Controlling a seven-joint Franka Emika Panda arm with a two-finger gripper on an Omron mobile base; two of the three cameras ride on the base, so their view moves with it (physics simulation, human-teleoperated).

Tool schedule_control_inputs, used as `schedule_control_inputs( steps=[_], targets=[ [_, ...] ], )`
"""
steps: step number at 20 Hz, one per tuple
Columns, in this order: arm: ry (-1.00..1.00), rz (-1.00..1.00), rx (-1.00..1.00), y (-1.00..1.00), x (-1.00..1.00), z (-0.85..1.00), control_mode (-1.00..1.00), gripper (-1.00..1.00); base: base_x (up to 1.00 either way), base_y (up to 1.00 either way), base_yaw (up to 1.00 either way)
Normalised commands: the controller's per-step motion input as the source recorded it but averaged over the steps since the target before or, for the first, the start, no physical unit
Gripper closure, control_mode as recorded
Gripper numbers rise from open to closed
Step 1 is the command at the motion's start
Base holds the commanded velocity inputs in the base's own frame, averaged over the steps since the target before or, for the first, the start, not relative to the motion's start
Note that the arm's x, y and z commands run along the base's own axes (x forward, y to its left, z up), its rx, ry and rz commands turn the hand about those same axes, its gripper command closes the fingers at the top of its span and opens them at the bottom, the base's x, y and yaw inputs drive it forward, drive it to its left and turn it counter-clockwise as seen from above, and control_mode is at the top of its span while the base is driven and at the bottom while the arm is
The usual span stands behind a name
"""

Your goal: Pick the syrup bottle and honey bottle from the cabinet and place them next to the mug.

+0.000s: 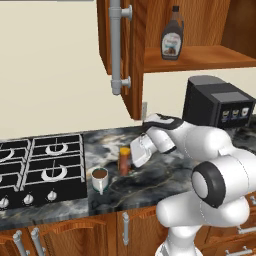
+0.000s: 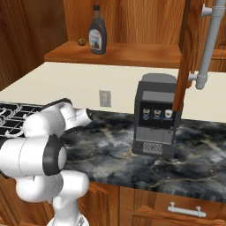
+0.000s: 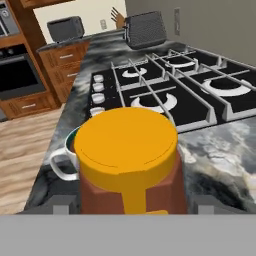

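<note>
Halfway there, by the look of it: the honey bottle (image 1: 124, 161) stands upright on the dark marble counter (image 1: 165, 180), just beside the mug (image 1: 100, 180), so that half of the job looks done. The syrup bottle (image 1: 172, 40) is the piece left; it sits up on the shelf of the open cabinet (image 1: 200, 57), well apart from the mug, and it has to come down next.

The white arm reaches low across the counter from the right, elbow bent high, wrist level with the honey bottle and the gripper (image 1: 131, 159) right against it. From the hand view the orange cap (image 3: 126, 146) sits dead centre, the mug's rim peeking out beside it. Whether the fingers are gripping the bottle or standing clear of it cannot be told from these angles
</note>
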Motion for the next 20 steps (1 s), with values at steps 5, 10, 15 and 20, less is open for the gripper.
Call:
schedule_control_inputs(
  steps=[5, 10, 15, 20],
  targets=[
    [-0.02, 0.0, 0.0, 0.24, 0.02, -0.15, -1.0, 1.0, 0.0, 0.0, 0.0],
    [0.0, 0.0, 0.0, 0.12, 0.0, -0.25, -1.0, 1.0, 0.0, 0.0, 0.0],
    [0.0, 0.0, 0.0, 0.1, 0.0, -0.38, -1.0, 1.0, 0.0, 0.0, 0.0],
    [0.0, 0.0, 0.0, 0.03, 0.03, -0.34, -1.0, 1.0, 0.0, 0.0, 0.0]
  ],
)
